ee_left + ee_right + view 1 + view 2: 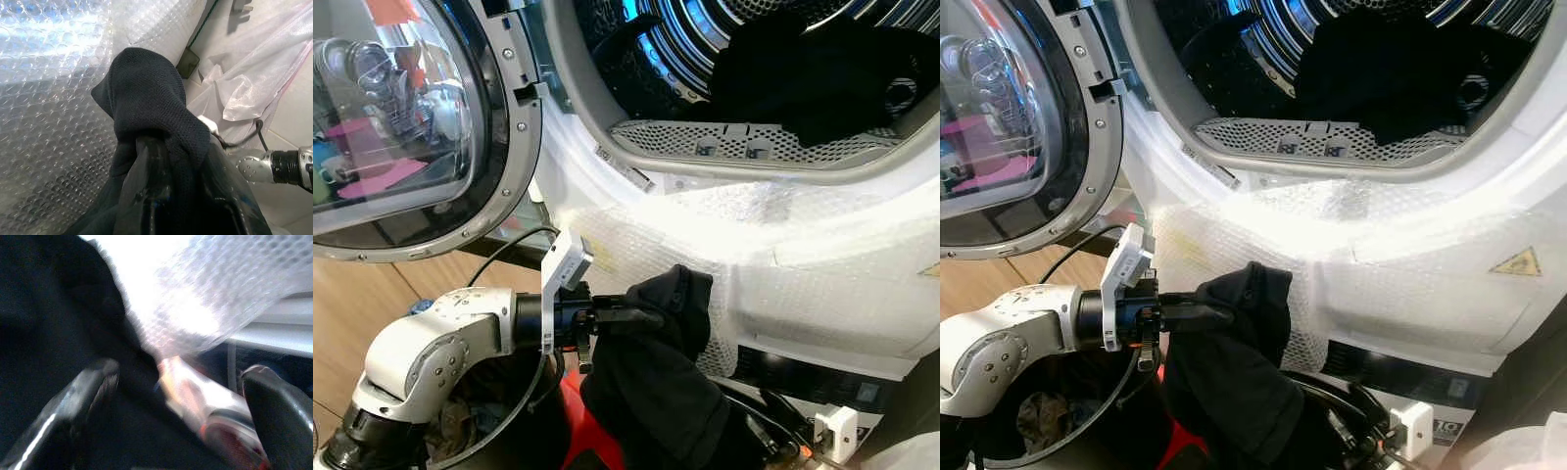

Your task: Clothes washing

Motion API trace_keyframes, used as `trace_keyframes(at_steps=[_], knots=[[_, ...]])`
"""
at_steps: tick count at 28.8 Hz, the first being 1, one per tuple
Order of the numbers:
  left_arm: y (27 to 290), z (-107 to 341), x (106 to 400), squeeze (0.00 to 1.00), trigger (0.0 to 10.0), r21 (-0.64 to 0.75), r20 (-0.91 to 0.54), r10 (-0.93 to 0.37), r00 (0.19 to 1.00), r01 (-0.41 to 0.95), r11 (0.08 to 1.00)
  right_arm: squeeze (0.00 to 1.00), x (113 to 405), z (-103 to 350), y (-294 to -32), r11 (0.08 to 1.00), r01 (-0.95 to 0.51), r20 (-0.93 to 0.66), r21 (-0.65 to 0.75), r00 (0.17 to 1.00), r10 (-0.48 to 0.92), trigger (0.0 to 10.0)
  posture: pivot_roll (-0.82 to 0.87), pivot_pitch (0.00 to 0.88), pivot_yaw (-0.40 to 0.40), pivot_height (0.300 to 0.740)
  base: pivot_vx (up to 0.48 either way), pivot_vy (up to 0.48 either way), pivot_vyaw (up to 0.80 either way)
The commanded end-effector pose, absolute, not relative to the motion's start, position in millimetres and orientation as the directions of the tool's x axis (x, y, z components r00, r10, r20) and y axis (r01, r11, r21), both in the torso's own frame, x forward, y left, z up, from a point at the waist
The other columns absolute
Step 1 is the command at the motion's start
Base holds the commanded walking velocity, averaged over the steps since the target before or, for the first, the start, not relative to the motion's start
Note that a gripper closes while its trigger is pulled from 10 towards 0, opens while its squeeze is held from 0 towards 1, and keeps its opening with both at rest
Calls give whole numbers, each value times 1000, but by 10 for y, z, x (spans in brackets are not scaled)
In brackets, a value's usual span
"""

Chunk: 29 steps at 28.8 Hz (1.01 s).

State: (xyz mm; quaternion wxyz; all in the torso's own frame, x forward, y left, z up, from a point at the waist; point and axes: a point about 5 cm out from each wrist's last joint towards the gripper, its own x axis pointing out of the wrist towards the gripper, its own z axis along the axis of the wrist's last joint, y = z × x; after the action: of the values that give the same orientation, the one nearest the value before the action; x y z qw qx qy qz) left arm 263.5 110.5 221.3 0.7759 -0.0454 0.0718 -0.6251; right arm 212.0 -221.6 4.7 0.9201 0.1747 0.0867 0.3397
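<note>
Fingers of our left gripper (641, 318) are clenched on a black garment (656, 382), which hangs in a heavy fold below the opening of the washing machine (822, 264), close against the bubble wrap (54, 98) that covers its front panel. The door (411, 127) stands swung open to the left, and more dark clothes (822, 78) already lie just inside the drum (705, 39). Our right gripper (181, 396) sits low beside the same cloth with its fingers spread apart, grasping nothing.

We judge that the step in hand is lifting this garment up and into the drum. To do it well we should raise the left arm high enough that the trailing cloth clears the lower rim (744, 147) of the opening before we push forward, else the hanging tail may catch there or drag on the wrap. The right gripper could gather the loose lower part to keep it from slipping back toward the basket (499, 431) below. We should let go only once the bulk is well inside.
</note>
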Motion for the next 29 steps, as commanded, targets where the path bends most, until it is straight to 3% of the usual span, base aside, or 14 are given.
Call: trace_keyframes(at_steps=[1, 10, 20, 24, 29], knots=[[1127, 2281, 2630, 0, 0, -140, -48, -973, 226, 963, 231, 1000, 1992, -22, -2183, 676, -640, -87, 365, 700, 709, 10000, 7, 0, 208, 740, 0, 0, 0], [1089, 2316, 2731, 0, 0, -143, -30, -956, 292, 945, 294, 1000, 1878, 65, -2266, 656, -680, -79, 328, 672, 736, 10000, -11, 0, 220, 740, 0, 0, 0], [1000, 2260, 2699, 0, 0, -177, -37, -953, 302, 936, 303, 1000, 1948, 278, -1893, 558, -774, 98, 299, 607, 789, 10000, -20, 0, 243, 740, 0, 0, 0], [998, 2271, 2701, 0, 0, -178, -40, -953, 301, 936, 303, 1000, 1846, 316, -1766, 480, -827, 96, 294, 525, 846, 10000, -22, 0, 246, 740, 0, 0, 0], [973, 2288, 2730, 0, 0, -175, -41, -953, 300, 937, 302, 1000, 1795, 259, -1647, 449, -849, 16, 278, 472, 882, 10000, -31, 0, 253, 740, 0, 0, 0]])
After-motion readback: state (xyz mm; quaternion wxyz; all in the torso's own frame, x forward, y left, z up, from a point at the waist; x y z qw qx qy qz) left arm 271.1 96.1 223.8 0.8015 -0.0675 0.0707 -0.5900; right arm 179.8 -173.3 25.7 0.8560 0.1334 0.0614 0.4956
